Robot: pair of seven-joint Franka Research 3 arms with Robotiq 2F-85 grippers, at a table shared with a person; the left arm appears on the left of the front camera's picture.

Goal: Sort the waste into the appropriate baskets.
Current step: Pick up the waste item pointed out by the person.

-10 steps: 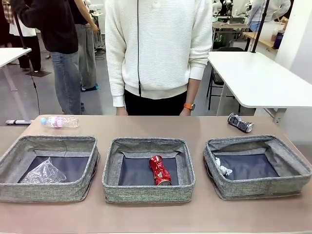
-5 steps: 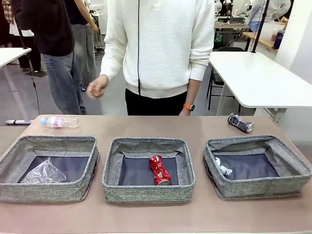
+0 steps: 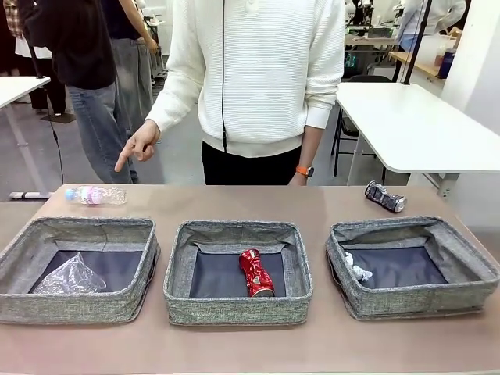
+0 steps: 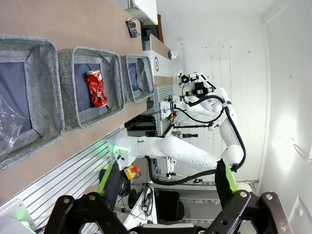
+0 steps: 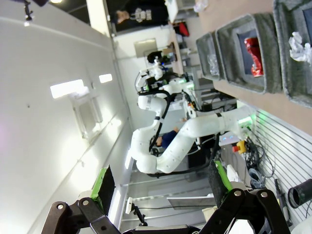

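Clear plastic bag (image 4: 7, 122), in the end basket (image 4: 46, 87), is cut off in left wrist view. Left claw (image 4: 166, 176) and right claw (image 5: 161, 180) stand wide, empty, well apart from the table (image 3: 234, 203). Bottle (image 3: 95, 194) at far left corner, dark can (image 3: 385, 196) far right.

You're looking at robotics lab, open-plan. Signs: white arm (image 4: 195, 151) mounted by ribbed metal frame (image 4: 58, 183), yellow box with red stop button (image 4: 131, 170) next to it, loose cables (image 5: 253, 163) below tabletop (image 3: 312, 205). Behind person (image 3: 258, 78) you see white worktable (image 3: 414, 125) on grey floor (image 3: 176, 164), far bench crowded with gear (image 3: 371, 31), stand with cable (image 3: 37, 74), other people standing about (image 3: 86, 62). Plain white wall (image 4: 234, 48) around rig.
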